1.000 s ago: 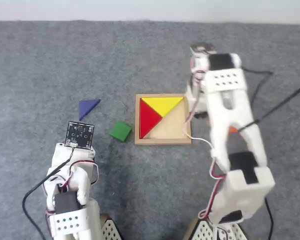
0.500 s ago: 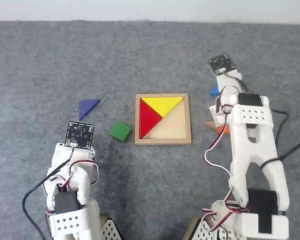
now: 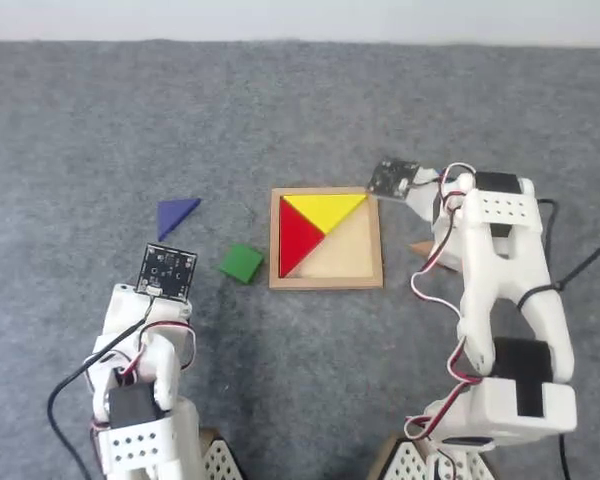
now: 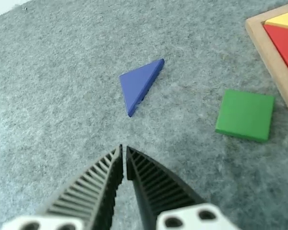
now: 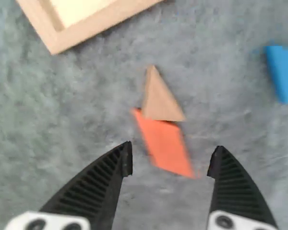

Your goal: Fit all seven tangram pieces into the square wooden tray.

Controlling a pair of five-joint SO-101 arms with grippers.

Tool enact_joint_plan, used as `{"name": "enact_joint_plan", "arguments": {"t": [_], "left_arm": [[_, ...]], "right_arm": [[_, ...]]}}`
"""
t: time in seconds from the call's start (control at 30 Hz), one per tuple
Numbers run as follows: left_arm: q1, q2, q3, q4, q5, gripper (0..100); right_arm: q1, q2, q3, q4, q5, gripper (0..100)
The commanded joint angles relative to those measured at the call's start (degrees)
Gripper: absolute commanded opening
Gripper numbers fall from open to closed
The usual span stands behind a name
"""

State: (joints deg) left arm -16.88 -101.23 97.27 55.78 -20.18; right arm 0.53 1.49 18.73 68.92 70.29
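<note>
The square wooden tray (image 3: pixel 326 283) holds a yellow triangle (image 3: pixel 324 209) and a red triangle (image 3: pixel 298 240); the rest of its floor is bare. A dark blue triangle (image 3: pixel 177 213) (image 4: pixel 140 85) and a green square (image 3: pixel 241 263) (image 4: pixel 245 115) lie left of the tray. My left gripper (image 4: pixel 124 152) is shut and empty, short of the blue triangle. My right gripper (image 5: pixel 172 159) hangs open above an orange parallelogram (image 5: pixel 164 142) that touches a tan triangle (image 5: pixel 159 98) (image 3: pixel 421 248). A light blue piece (image 5: pixel 283 72) lies beyond them.
Grey carpet covers the table. The right arm (image 3: pixel 495 270) stands over the pieces right of the tray and hides most of them in the high view. The left arm (image 3: pixel 145 360) sits at the near left.
The right arm has swung from beside the tray's far right corner out to the right and back, its wrist now turned toward the tray's corner. The left arm barely shifted.
</note>
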Motion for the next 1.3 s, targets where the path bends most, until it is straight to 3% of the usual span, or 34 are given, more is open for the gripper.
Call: {"name": "enact_joint_plan", "arguments": {"t": [0.0, 0.17, 0.37, 0.47, 0.6, 0.67, 0.77, 0.9, 1.1, 1.27], "left_arm": [[-0.44, -0.97, -1.27, -0.88, -0.53, 1], [-0.44, -0.97, -1.27, -0.88, -0.53, 1], [-0.44, -0.97, -1.27, -1.05, -0.53, 1], [-0.53, -0.97, -1.54, -0.97, -0.35, 1], [-0.62, -0.97, -1.80, -0.97, -0.18, 1], [-2.20, -0.79, -3.12, -0.97, 0.00, 1], [-2.99, -0.53, -5.14, -0.79, 2.55, 2], [-2.20, -0.44, -12.09, 5.54, 3.34, 9], [2.02, 3.69, -24.13, 9.85, 4.40, 10], [2.46, 29.89, -38.46, 9.23, 3.96, 10]], "right_arm": [[1.19, 0.75, -9.23, 0.04, -1.05, 25.5], [1.10, 7.78, -21.45, 1.36, -10.90, 25.3], [-3.03, 11.82, -29.89, 16.04, -34.20, 25.2], [-3.91, 7.34, -25.49, 18.42, -43.34, 22.8], [-5.05, -4.97, -7.56, 8.92, -51.43, 8.2], [-5.14, -11.30, 3.43, 0.84, -54.07, 0.8], [-4.62, -18.33, 18.20, -11.82, -58.02, 3.1], [-5.49, -22.20, 31.21, -23.69, -60.31, 2.1], [-6.37, -22.46, 32.97, -25.71, -60.48, 1.9], [-6.37, -22.46, 33.14, -25.71, -60.48, 1.9]]}}
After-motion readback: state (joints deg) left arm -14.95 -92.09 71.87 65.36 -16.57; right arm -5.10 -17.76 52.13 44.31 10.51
